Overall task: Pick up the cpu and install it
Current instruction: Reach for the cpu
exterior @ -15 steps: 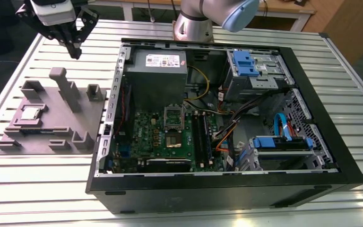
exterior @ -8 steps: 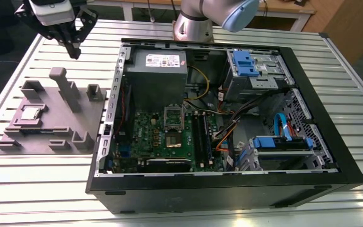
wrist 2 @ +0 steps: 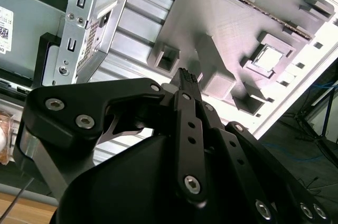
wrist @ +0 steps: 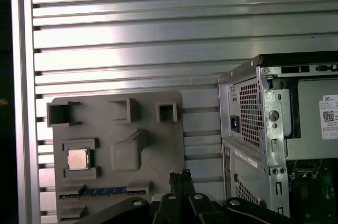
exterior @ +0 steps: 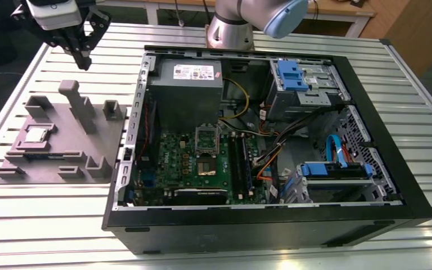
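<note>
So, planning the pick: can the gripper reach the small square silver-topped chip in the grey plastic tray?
Probably yes. The square silver-topped cpu lies uncovered in its pocket of the grey tray, and the gripper hangs raised near it with nothing between them. Its jaws are shut.

A grey fixture plate (wrist: pixel 163 150) is seen lying flat on a slatted metal table (wrist: pixel 158 23), just beside the computer case (wrist: pixel 253 129), whose perforated metal wall is turned towards it. The cpu (wrist: pixel 78 159) is seated silver top up in a square pocket of the plate, and what may be a memory stick (wrist: pixel 97 192) is held in a long slot near it. The gripper (wrist: pixel 180 175) is held over the plate's edge nearest the case, well apart from the cpu, its black fingertips closed on each other with nothing gripped
</note>
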{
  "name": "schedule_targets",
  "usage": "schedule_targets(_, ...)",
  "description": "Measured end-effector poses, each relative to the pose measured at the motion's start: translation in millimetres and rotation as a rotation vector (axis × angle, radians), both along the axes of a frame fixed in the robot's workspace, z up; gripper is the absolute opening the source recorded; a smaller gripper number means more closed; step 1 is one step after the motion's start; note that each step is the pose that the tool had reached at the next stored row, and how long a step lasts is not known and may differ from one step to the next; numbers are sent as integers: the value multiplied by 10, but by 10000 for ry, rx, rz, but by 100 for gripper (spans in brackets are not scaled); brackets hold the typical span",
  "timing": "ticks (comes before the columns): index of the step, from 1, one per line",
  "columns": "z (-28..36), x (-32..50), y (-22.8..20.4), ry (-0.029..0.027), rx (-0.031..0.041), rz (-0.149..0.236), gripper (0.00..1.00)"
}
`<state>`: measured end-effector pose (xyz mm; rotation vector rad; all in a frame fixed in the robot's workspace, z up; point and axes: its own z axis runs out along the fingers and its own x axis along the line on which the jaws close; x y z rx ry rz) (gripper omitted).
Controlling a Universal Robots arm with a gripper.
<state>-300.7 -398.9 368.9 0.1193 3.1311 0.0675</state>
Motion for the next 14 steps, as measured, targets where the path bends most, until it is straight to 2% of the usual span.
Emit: schedule_targets(14,-2,-42,0,0,0,0,10)
